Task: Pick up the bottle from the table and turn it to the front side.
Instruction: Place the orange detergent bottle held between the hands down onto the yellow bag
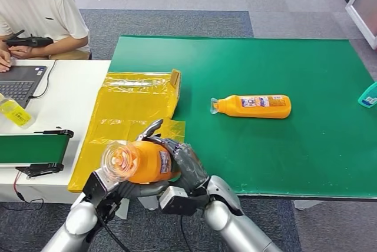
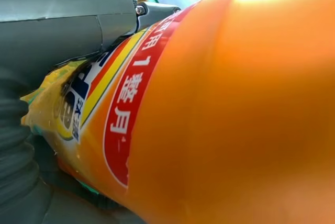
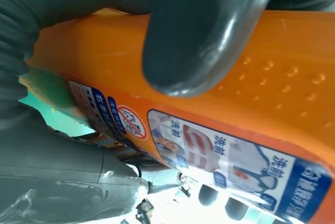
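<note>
Bottle (image 1: pixel 142 161), orange, is held above the near table edge, clear cap toward the camera, clasped between both hands. Left hand (image 1: pixel 116 186) supports it from beneath; right hand (image 1: pixel 184 166) wraps its far end, fingers (image 3: pixel 197 35) curled over the body. Left wrist view shows red label text; right wrist view shows the blue printed label. Second bottle (image 1: pixel 253 106) lies beyond the fingers on the green mat (image 1: pixel 311 146).

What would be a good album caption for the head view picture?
Both robot hands, left hand and right hand, grip an orange bottle above the table edge; a second orange bottle lies on the green mat.
</note>
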You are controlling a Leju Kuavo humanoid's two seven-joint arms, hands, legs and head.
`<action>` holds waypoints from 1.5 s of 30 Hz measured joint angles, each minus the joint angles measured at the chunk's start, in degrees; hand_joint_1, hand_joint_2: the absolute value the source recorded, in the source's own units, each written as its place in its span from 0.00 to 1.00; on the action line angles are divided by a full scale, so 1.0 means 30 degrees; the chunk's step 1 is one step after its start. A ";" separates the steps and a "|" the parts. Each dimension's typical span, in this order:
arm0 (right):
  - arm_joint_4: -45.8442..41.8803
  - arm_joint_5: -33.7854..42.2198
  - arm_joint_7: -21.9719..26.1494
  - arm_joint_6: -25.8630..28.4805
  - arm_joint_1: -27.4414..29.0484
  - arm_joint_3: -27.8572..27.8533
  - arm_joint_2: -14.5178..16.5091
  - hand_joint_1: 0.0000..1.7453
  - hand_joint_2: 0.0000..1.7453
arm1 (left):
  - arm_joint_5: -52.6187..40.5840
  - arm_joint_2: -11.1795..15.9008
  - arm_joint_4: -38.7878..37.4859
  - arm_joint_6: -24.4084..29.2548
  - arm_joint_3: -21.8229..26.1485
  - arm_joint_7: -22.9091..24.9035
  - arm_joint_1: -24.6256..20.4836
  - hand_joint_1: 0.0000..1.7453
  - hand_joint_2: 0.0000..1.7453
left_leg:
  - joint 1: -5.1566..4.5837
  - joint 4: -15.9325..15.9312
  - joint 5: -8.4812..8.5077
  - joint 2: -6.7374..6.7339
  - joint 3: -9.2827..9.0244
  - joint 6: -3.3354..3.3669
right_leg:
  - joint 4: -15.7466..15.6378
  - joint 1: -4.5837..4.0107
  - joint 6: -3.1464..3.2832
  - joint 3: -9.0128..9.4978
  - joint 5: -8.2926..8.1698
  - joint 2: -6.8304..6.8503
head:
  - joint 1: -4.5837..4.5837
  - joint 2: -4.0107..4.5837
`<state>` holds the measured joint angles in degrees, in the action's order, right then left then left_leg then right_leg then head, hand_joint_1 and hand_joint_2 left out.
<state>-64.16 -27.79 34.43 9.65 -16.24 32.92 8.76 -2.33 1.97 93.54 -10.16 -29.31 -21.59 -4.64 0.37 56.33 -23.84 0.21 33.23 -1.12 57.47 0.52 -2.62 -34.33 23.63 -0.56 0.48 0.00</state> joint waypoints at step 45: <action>0.3347 0.0182 -0.0477 -0.0649 0.0513 -0.2147 0.0838 1.00 1.00 | -0.6089 -0.0153 0.1090 0.5501 -0.1355 -0.0250 0.0287 0.58 1.00 | 0.0009 0.0001 0.0020 -0.0065 0.0069 -0.0029 | 0.0004 -0.0010 0.0017 -0.0100 -0.0061 -0.0074 | -0.0004 0.0000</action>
<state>-54.12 -27.24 33.00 7.70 -14.70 26.47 11.27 -20.60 1.51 96.81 6.34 -33.38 -22.34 -3.77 0.40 56.33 -23.78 0.01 33.44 -1.20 57.48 0.49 -2.57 -34.63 23.45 -0.78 0.46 0.00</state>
